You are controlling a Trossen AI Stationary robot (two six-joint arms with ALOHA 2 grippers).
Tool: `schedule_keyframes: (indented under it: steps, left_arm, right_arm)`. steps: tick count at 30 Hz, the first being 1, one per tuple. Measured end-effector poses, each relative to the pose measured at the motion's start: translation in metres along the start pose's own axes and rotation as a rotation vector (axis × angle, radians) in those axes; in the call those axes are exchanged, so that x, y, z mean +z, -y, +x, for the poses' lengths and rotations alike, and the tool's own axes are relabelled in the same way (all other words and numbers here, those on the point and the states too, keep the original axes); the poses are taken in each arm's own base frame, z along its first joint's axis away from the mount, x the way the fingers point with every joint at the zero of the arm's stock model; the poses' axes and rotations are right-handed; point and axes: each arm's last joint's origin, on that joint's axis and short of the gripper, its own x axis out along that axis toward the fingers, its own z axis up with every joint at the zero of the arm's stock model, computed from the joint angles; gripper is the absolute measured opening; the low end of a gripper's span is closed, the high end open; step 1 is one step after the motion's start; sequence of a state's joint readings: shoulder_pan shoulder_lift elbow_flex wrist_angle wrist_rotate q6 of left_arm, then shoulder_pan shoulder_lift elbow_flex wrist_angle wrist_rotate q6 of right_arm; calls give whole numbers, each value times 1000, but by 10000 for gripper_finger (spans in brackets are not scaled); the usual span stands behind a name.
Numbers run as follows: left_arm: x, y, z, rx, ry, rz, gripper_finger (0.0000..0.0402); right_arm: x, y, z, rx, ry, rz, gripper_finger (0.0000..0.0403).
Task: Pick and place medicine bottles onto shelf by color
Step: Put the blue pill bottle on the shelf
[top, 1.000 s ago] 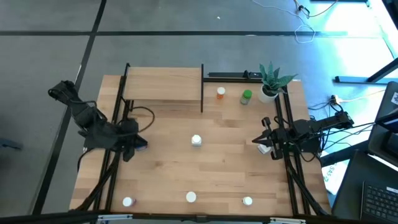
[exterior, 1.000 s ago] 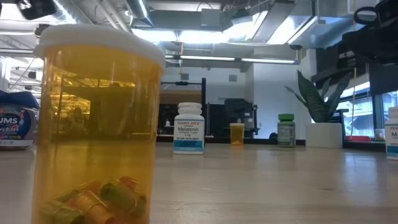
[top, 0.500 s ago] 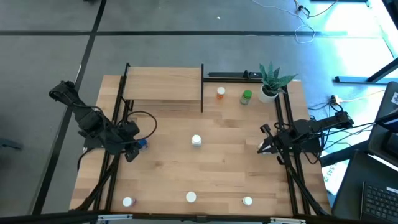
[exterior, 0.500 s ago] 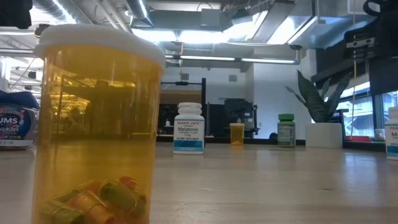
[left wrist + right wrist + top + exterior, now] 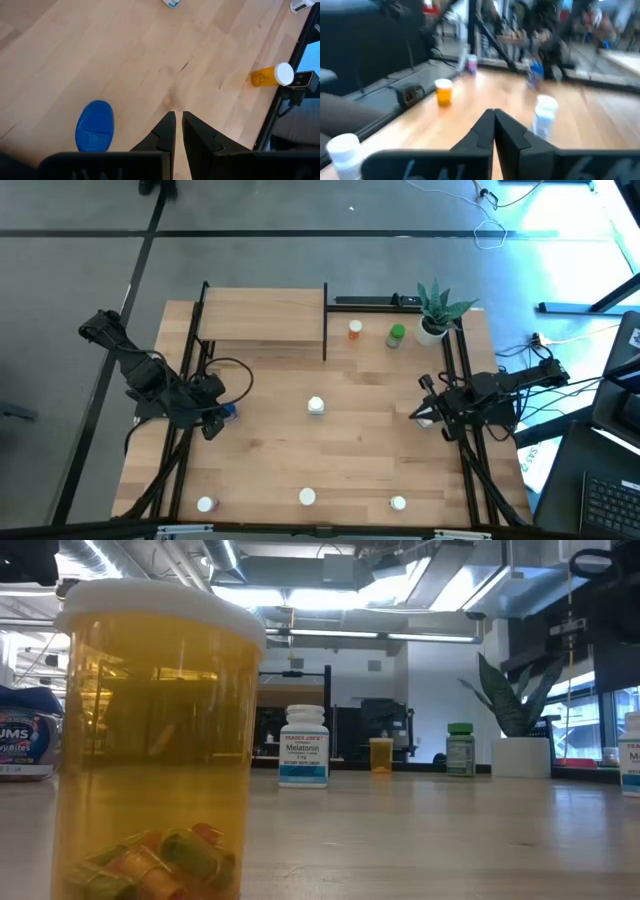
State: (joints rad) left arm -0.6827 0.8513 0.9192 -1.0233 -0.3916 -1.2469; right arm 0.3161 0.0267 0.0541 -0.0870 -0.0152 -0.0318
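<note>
Fingers of both grippers are pressed together, holding nothing. The left gripper [image 5: 222, 416] is near the table's left edge, with a blue bottle [image 5: 229, 412] lying beside it, well in front of the shelf [image 5: 262, 314]. The right gripper [image 5: 417, 412] is near the table's right edge, far from the shelf.

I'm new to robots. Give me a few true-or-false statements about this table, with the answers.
1. The shelf has no bottles on it. True.
2. The left gripper holds the blue bottle. False: its fingers are shut and empty; the bottle lies beside them.
3. An orange bottle and a green bottle stand near the potted plant. True.
4. The right gripper is wide open. False: it is shut.
</note>
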Motion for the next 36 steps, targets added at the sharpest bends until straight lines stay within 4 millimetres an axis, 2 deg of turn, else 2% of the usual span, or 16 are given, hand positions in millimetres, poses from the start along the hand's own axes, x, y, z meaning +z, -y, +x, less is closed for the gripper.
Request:
schedule_keyframes:
  steps: [4,9,21,29,36]
  left_arm:
    - [0,0,0,0,0,-32,28]
    - [0,0,0,2,-2,-103,28]
    - [-6,-9,4,109,-162,-193,28]
    - [2,-12,7,129,-136,-209,28]
    - [5,-14,8,139,-122,-209,28]
  right_arm:
    - [13,3,-2,-79,-55,54,14]
    - [25,3,3,-83,-100,67,14]
    - [42,4,23,-96,-224,74,14]
    - [63,5,33,-101,-270,113,14]
    - [70,5,36,-107,-277,148,14]
